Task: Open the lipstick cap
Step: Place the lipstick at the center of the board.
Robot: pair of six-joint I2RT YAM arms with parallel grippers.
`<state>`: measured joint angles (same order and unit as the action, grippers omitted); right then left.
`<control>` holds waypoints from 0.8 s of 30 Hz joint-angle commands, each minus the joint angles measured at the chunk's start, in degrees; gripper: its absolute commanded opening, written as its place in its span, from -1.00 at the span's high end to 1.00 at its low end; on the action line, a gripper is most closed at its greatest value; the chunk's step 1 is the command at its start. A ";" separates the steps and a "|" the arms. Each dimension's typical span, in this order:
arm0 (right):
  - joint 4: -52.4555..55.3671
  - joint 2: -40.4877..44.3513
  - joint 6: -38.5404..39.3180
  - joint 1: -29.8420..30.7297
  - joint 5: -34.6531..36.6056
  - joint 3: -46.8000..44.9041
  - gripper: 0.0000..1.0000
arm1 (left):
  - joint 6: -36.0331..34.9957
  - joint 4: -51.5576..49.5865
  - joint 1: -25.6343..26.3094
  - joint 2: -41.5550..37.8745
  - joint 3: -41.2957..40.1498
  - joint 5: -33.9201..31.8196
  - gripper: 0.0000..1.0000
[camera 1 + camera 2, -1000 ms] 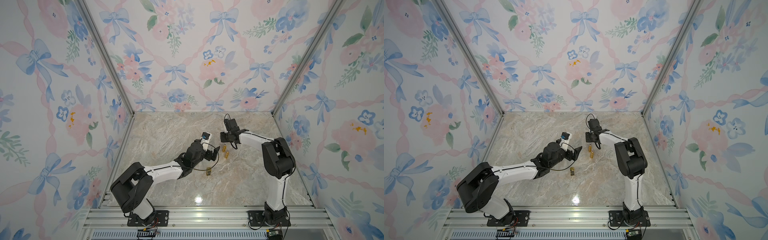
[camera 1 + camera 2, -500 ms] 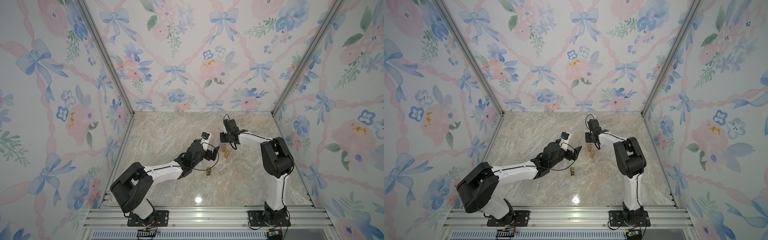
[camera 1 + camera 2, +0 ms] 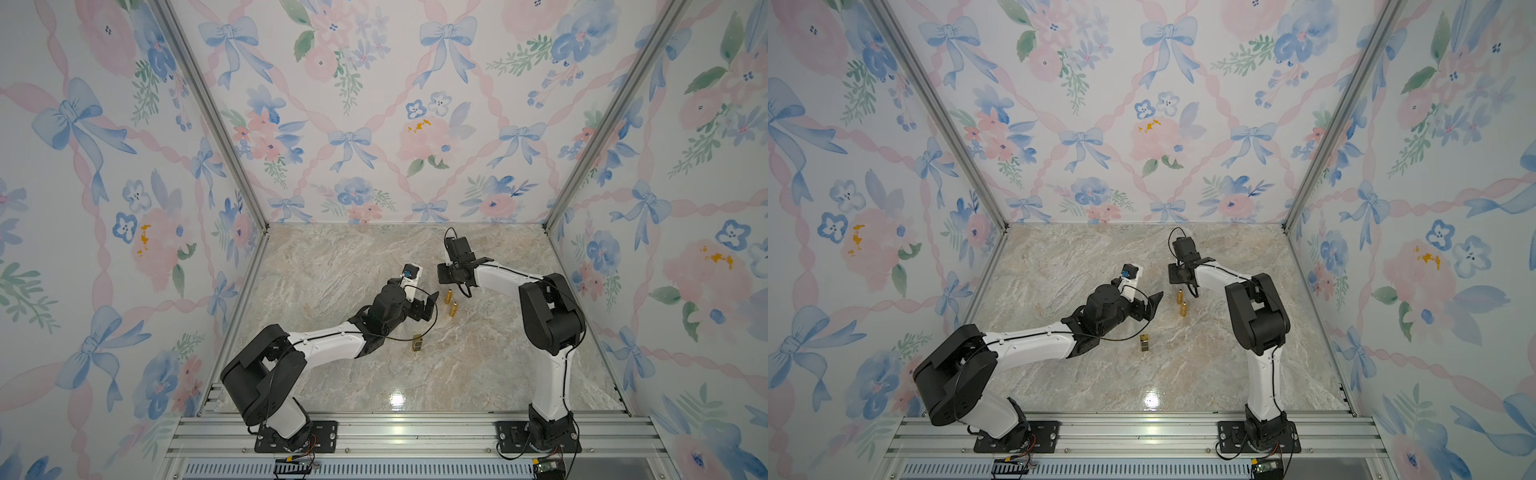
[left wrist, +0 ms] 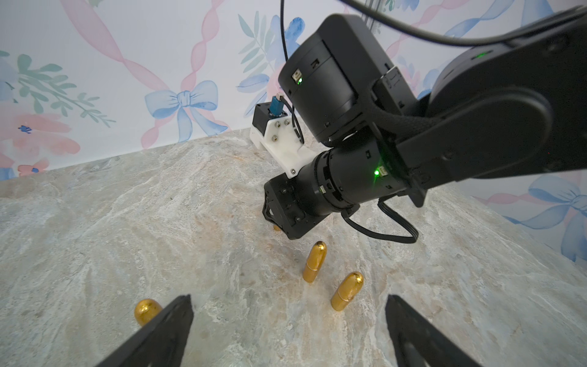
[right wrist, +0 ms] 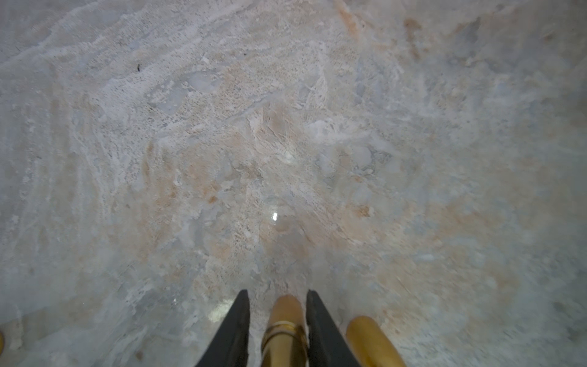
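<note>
Right gripper (image 5: pixel 277 294) is straddling a gold lipstick (image 5: pixel 286 317) close above the marble tabletop (image 5: pixel 286 143), cap seam showing, jaws parted only slightly, a sliver of gap showing at one side. A second gold lipstick (image 5: pixel 370 340) is sitting just beside. Left gripper (image 4: pixel 288 297) is hovering nearby, jaws spread wide, holding nothing.
</note>
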<state>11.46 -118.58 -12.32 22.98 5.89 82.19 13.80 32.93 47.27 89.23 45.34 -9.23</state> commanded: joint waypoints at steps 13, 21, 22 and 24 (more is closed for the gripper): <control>13.50 4.53 -2.65 1.44 0.68 8.13 -0.04 | -0.60 -0.76 -1.10 -7.47 -3.75 -2.68 -0.96; 28.58 3.98 -6.74 6.58 0.25 17.25 -0.18 | -0.45 -4.61 -3.43 -14.69 -9.88 -4.72 -0.96; 29.54 3.81 -7.23 7.40 0.26 17.94 -0.19 | -0.44 -5.00 -3.81 -15.49 -10.47 -4.54 -0.96; 30.47 3.55 -8.46 9.07 0.17 18.81 -0.22 | -0.44 -5.90 -4.44 -16.71 -11.44 -4.63 -0.96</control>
<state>34.70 -116.22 -18.04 30.06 6.24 99.44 13.74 29.41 43.70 74.37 35.35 -12.88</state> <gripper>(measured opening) 0.605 0.980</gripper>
